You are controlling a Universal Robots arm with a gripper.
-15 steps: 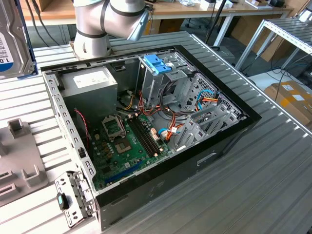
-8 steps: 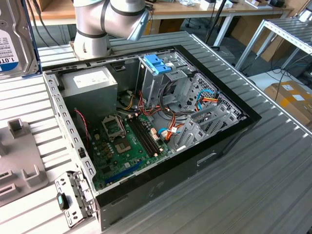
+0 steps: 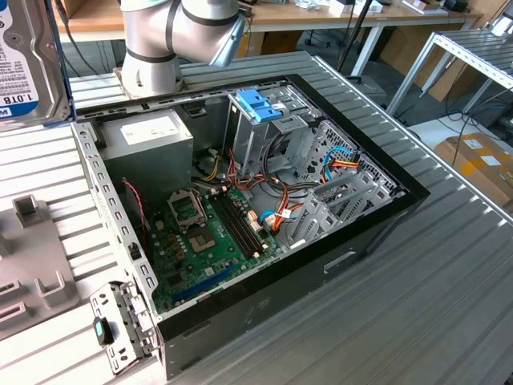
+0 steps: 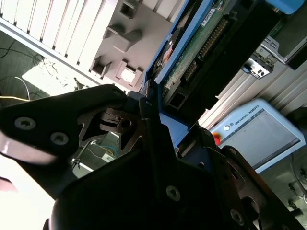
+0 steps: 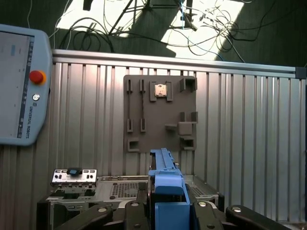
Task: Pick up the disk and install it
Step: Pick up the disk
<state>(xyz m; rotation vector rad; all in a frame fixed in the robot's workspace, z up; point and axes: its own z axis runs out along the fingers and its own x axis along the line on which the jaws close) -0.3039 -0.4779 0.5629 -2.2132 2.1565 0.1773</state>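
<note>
One disk [image 5: 165, 172] clamped edge-on in pincer [image 5: 165, 211], long axis pointing outward.

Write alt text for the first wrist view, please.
The gripper holds the disk edge-on, its blue rail facing the camera. Beyond it, a grey fixture plate and a teach pendant lie on a ribbed metal table.

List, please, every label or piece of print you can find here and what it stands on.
White and blue label, cut off at the edge: the disk.
White sticker, too small to read: the grey power supply.
Maker's name, near the red button: the teach pendant.
</note>
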